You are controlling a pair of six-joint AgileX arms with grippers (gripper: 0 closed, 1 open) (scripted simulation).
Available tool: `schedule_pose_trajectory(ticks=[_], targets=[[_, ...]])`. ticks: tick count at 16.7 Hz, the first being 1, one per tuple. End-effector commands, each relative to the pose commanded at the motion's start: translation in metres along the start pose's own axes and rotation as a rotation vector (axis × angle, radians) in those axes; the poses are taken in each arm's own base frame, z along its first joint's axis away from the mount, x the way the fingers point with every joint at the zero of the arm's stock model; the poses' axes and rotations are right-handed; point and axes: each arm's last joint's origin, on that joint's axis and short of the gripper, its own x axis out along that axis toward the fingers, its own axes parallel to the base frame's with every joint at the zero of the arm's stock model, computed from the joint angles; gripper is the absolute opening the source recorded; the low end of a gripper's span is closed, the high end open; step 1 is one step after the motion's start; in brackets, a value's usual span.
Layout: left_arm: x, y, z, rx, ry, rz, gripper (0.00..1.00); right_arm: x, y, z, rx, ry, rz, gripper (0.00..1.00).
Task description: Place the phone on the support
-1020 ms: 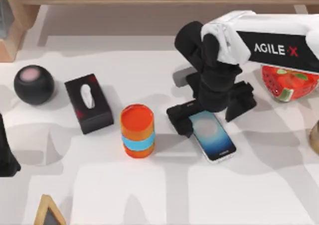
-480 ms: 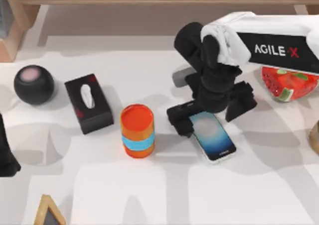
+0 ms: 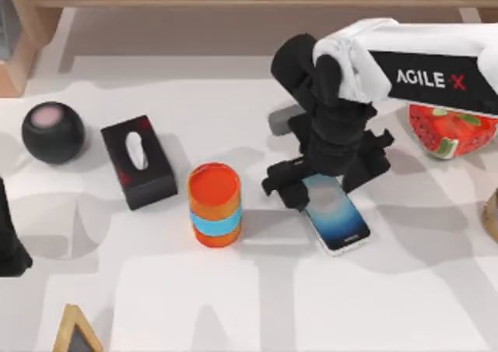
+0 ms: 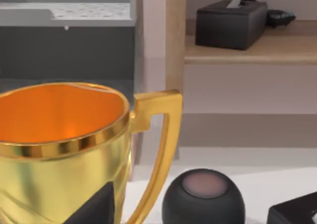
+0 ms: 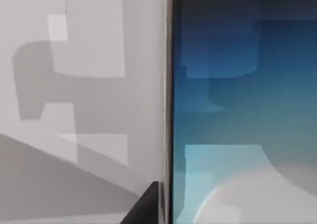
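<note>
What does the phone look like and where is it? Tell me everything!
The phone is a slim rectangle with a dark blue screen, a pale glow in the middle and a thin silver-white rim. It lies flat, screen up, on the white table, turned at a slant, to the right of the orange cylinder. The right gripper stands over its far end, one black finger on each side of it. Whether the fingers touch the phone cannot be told. The right wrist view shows its blue screen and rim up close.

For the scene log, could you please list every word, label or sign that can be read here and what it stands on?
"AGILE·X": white letters on the black panel of the right arm, top view.
White marks at the phone screen's edge, right wrist view: cut off, unreadable.
No readable text elsewhere.
</note>
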Motion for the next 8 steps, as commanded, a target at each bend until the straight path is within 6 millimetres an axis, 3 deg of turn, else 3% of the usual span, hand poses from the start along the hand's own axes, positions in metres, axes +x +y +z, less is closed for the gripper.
schedule_pose_trajectory(ticks=[2,8], targets=[[0.0,0.0,0.0,0.0,0.0,0.0,1.0,0.0,0.0,0.0,0.0,0.0,0.0,0.0],[0.0,0.0,0.0,0.0,0.0,0.0,1.0,0.0,0.0,0.0,0.0,0.0,0.0,0.0]])
